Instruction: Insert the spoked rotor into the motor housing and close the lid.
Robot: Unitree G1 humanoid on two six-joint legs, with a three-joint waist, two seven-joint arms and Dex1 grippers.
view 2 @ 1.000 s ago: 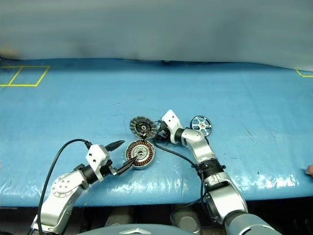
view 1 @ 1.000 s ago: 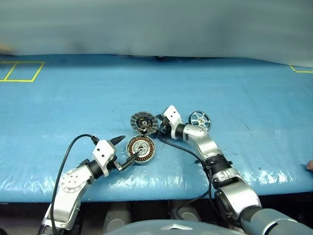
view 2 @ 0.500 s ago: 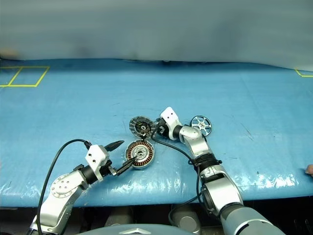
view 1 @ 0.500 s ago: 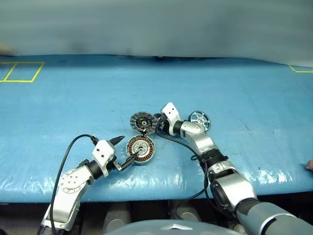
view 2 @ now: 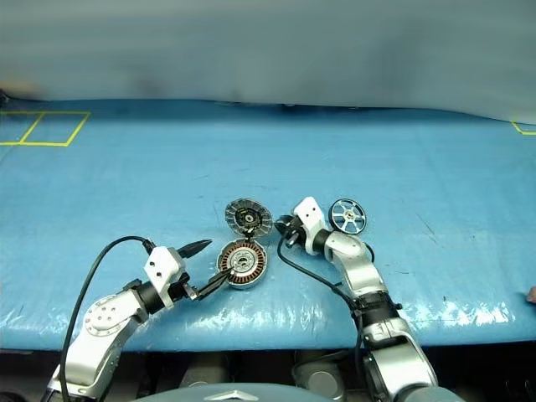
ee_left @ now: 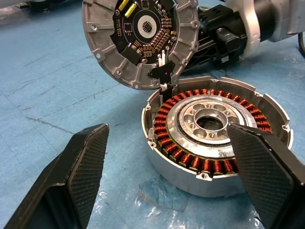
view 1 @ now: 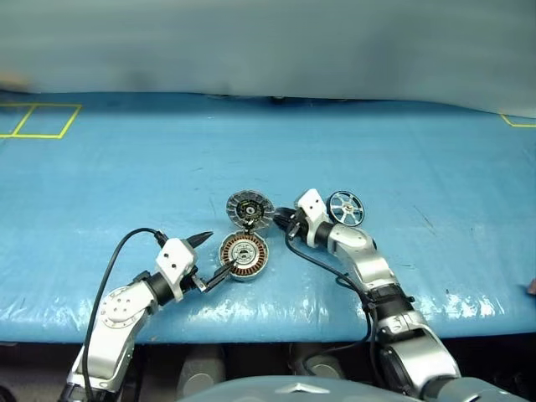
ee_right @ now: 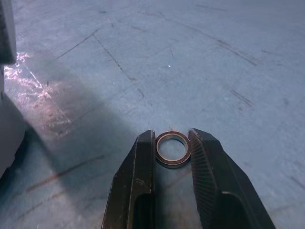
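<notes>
Wide work table (view 1: 126, 151) covered in glossy blue plastic sheeting, creased and scuffed, glare patches along the near edge just behind both grippers. Yellow tape rectangles (view 1: 38, 120) on the sheeting, far forward and left of the left gripper; another yellow tape corner (view 1: 517, 121) far right of the right gripper. Pale grey blurred wall (view 1: 268, 42) beyond the table. Even overhead light, soft shadows.

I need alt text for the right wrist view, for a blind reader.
The right end effector pinches a small metal ring between its two black fingers, just above the blue table cover.
</notes>
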